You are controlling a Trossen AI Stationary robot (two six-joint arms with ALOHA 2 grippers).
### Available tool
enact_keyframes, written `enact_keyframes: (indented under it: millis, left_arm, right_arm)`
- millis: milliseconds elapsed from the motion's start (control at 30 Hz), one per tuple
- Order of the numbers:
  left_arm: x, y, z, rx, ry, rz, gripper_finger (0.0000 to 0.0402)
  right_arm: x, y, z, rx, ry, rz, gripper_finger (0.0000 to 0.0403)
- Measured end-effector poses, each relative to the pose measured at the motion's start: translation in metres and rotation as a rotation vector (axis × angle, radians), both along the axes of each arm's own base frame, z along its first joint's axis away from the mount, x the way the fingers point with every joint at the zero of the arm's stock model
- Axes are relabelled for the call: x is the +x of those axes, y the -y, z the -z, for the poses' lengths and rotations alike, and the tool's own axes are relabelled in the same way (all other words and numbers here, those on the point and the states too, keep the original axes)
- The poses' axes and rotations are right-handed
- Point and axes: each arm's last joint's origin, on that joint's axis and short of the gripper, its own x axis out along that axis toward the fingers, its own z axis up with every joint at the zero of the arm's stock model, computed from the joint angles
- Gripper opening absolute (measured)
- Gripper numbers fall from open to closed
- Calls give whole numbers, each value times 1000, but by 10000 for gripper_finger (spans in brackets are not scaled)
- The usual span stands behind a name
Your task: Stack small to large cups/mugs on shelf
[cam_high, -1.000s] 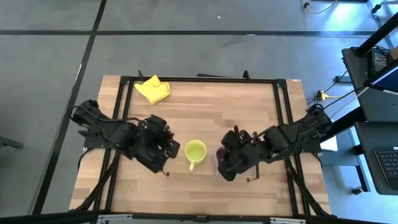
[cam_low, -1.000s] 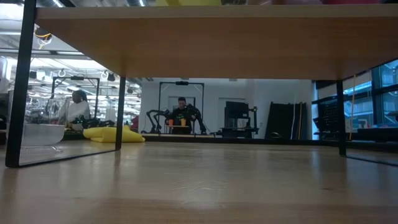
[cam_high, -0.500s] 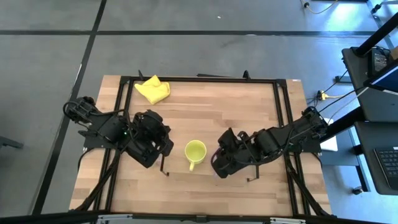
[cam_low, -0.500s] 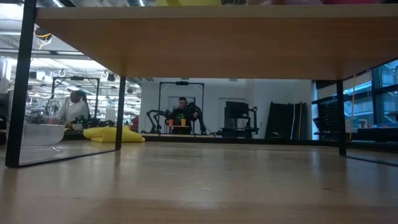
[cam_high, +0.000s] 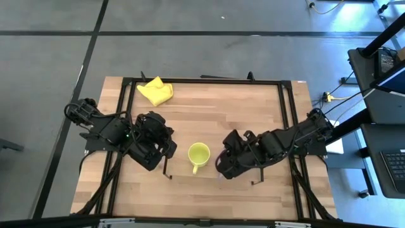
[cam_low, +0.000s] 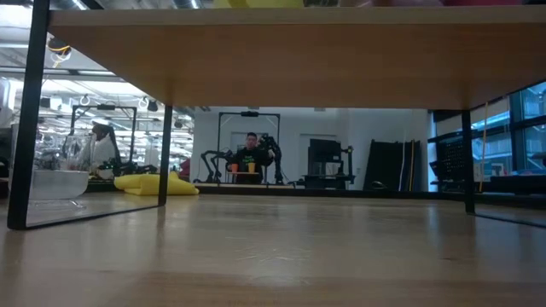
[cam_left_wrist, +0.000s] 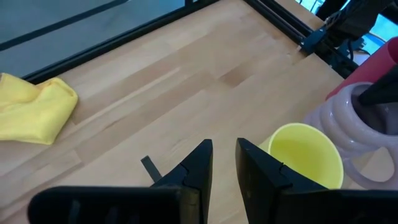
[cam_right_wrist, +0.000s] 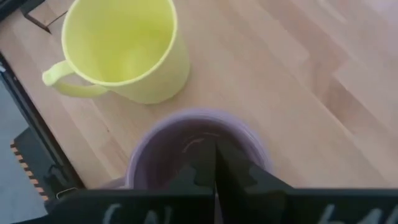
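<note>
My right gripper has shut since a second ago and now sits at the purple mug, jaws closed together over its rim. The mug stands on the shelf, just right of the yellow mug. My left gripper has barely moved, jaws slightly apart, empty. A yellow cloth lies at the back.

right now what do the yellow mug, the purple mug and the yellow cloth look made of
The yellow mug looks like matte plastic: even colour, soft dull sheen, thin rim, though glazed ceramic isn't ruled out. The purple mug seems the same, opaque lilac with a smooth moulded handle. The yellow cloth is soft fabric, crumpled into folds, probably microfibre.
</note>
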Motion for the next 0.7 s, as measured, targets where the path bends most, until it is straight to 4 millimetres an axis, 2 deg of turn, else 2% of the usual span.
enact_keyframes:
  millis: [467,700]
  left_arm:
    - [0,0,0,-2,21,-23,66]
    - [0,0,0,-2,21,-23,66]
  right_arm:
    - [16,8,0,4,42,-85,4]
    - [15,8,-1,-13,31,-112,3]
